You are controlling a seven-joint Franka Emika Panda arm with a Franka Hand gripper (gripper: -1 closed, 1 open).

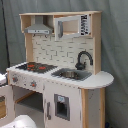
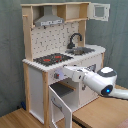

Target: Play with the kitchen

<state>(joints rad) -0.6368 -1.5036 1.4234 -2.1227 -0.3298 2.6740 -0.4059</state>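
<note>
The kitchen [image 2: 62,60] stands upright on the floor, long axis vertical; its front faces the arm [image 2: 92,80], lower door [image 2: 60,102] open; you cannot tell the claw's state at the knob panel [image 2: 57,75]; advance slowly, keeping clear of the open door.
</note>
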